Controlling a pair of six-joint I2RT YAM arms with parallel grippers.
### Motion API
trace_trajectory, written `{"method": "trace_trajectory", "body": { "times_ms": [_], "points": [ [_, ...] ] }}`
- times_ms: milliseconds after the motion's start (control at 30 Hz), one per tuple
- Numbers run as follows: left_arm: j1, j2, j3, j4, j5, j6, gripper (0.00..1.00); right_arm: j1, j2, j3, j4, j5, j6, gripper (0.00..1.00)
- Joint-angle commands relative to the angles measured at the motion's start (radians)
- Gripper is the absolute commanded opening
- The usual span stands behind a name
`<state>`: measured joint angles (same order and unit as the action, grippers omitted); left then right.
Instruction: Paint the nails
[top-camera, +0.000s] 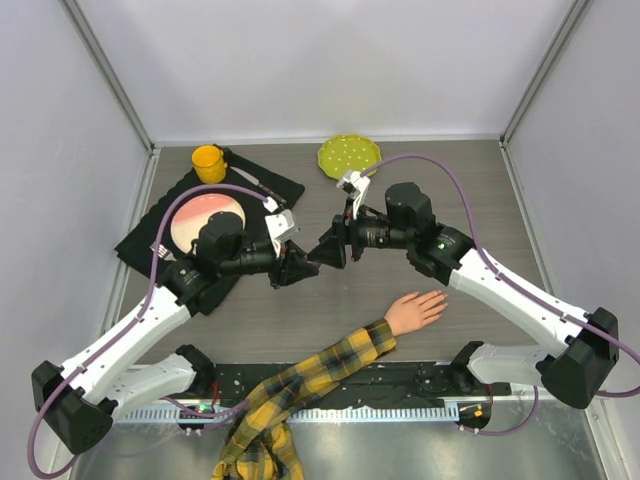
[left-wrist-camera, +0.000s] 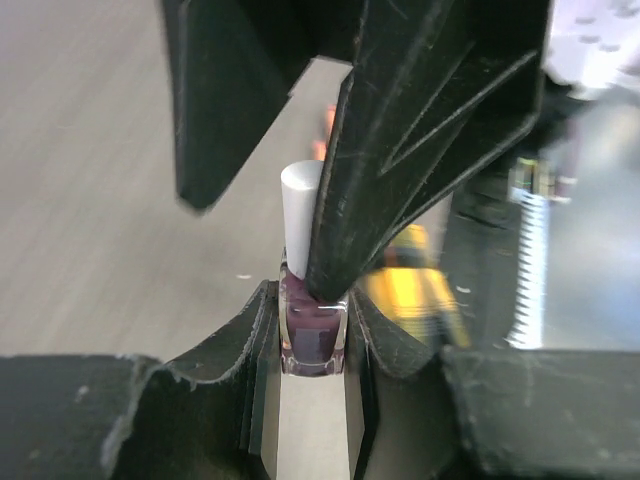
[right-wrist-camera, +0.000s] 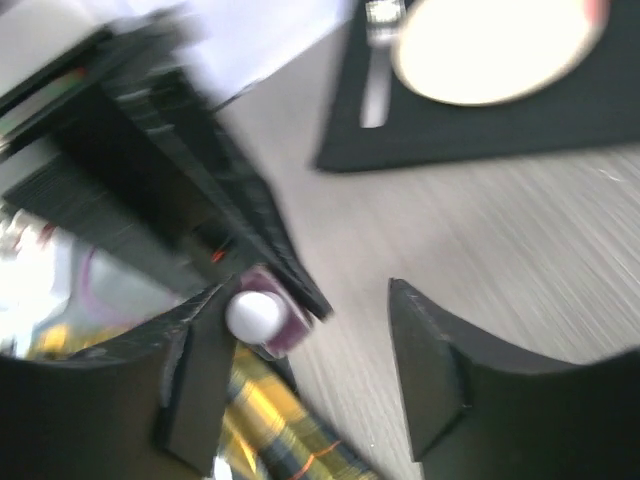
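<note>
Where the two arms meet at mid-frame of the top view, left tool (top-camera: 297, 266) and right tool (top-camera: 328, 252) stand nose to nose. What sits between them is hidden from here. Mannequin hand (top-camera: 415, 310) lies flat on the worktop (top-camera: 480, 190), lower right of centre and well apart from both tools. Its plaid sleeve (top-camera: 300, 385) trails to the bottom edge. Nails (top-camera: 441, 296) are at the fingertips, too small to make out. Upper left: black mat (top-camera: 285, 192) carrying a pink plate (top-camera: 205, 220), with a yellow cup (top-camera: 208, 162) at its far corner. Green plate (top-camera: 349, 154) at top centre.

Left wrist view: left tool clenched on a small purple polish bottle (left-wrist-camera: 312, 340), which stands upright with its white cap (left-wrist-camera: 300, 210) clear above the fingers. One right-tool finger comes down from the top of frame and touches the bottle's shoulder beside the cap. The other hangs at upper left, apart from the cap.

Right wrist view: right tool released, fingers wide apart. The cap sits just beside the finger at lower left, blurred. Sleeve shows at bottom left, pink plate and mat at upper right.
</note>
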<state>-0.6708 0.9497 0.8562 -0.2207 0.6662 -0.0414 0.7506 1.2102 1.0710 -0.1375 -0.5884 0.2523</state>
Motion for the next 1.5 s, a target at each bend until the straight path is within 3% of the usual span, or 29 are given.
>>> {"method": "trace_trajectory", "body": {
  "times_ms": [0, 233, 400, 800, 867, 1000, 1133, 1267, 1367, 1400, 1467],
  "points": [
    [-0.007, -0.026, 0.029, 0.08, -0.22, 0.086, 0.0, 0.009, -0.035, 0.081, -0.071, 0.326, 0.122, 0.68],
    [-0.009, -0.054, -0.017, 0.112, -0.373, 0.104, 0.0, 0.088, -0.014, 0.19, -0.157, 0.528, 0.185, 0.71],
    [-0.007, -0.048, -0.026, 0.136, -0.439, 0.083, 0.0, 0.167, 0.066, 0.285, -0.224, 0.709, 0.173, 0.55],
    [-0.009, -0.062, -0.042, 0.158, -0.422, 0.066, 0.0, 0.224, 0.152, 0.356, -0.229, 0.763, 0.148, 0.51],
    [-0.009, -0.062, -0.043, 0.159, -0.407, 0.066, 0.0, 0.224, 0.158, 0.354, -0.226, 0.739, 0.154, 0.5],
    [-0.009, -0.066, -0.04, 0.161, -0.378, 0.064, 0.0, 0.224, 0.157, 0.348, -0.214, 0.685, 0.154, 0.32],
    [-0.007, -0.083, -0.052, 0.182, -0.335, 0.054, 0.0, 0.222, 0.137, 0.323, -0.197, 0.653, 0.154, 0.26],
    [-0.007, -0.094, -0.051, 0.192, -0.258, 0.049, 0.0, 0.217, 0.117, 0.297, -0.189, 0.601, 0.134, 0.03],
    [-0.007, -0.1, -0.036, 0.181, -0.107, 0.022, 0.0, 0.179, 0.085, 0.262, -0.186, 0.466, 0.07, 0.02],
    [-0.007, -0.101, -0.02, 0.173, 0.015, 0.021, 0.0, 0.164, 0.056, 0.248, -0.171, 0.385, 0.015, 0.01],
    [-0.007, -0.098, -0.003, 0.158, 0.138, -0.001, 0.0, 0.13, 0.023, 0.192, -0.143, 0.114, -0.04, 0.01]
  ]
}}
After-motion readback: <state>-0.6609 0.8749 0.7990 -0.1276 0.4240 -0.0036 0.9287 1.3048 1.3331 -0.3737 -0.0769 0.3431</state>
